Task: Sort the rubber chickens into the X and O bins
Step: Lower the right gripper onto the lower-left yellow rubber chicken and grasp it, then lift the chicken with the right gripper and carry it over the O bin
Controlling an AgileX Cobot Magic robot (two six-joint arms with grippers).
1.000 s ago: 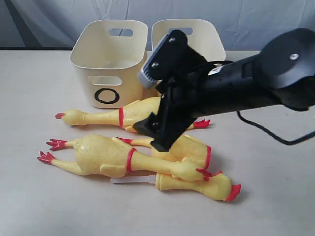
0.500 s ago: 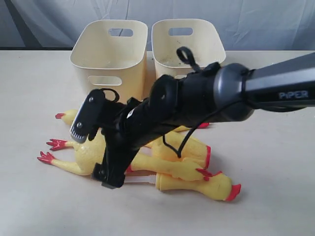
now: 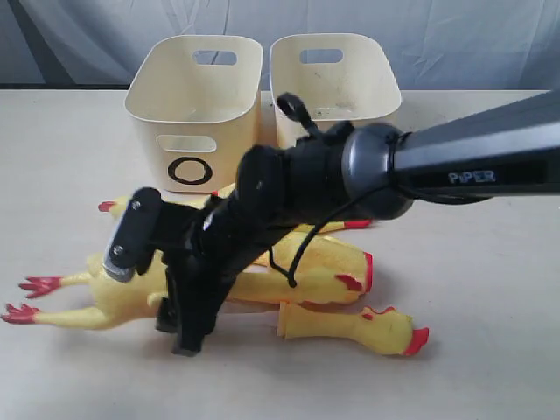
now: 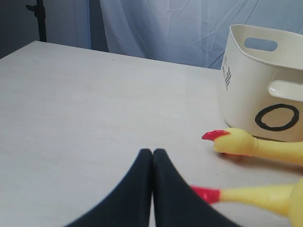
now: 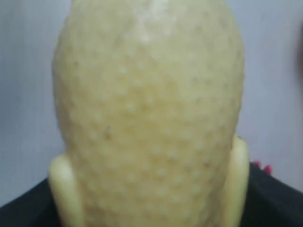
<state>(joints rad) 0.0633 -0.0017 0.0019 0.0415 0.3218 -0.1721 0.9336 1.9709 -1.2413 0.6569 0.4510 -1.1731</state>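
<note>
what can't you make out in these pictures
- Right bin: its mark, hidden behind the right arm in the exterior view.
- Right gripper: open or shut. The exterior view shows only its back, and a blurred chicken body fills the right wrist view.
- Rear chicken: its middle, hidden by the same arm in the exterior view.
- O bin: its far side, cut off by the edge of the left wrist view.

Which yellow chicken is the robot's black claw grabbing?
The front-left yellow rubber chicken, red feet reaching the left edge: the black right gripper sits on its body. The other chickens lie behind and to its right.
</note>
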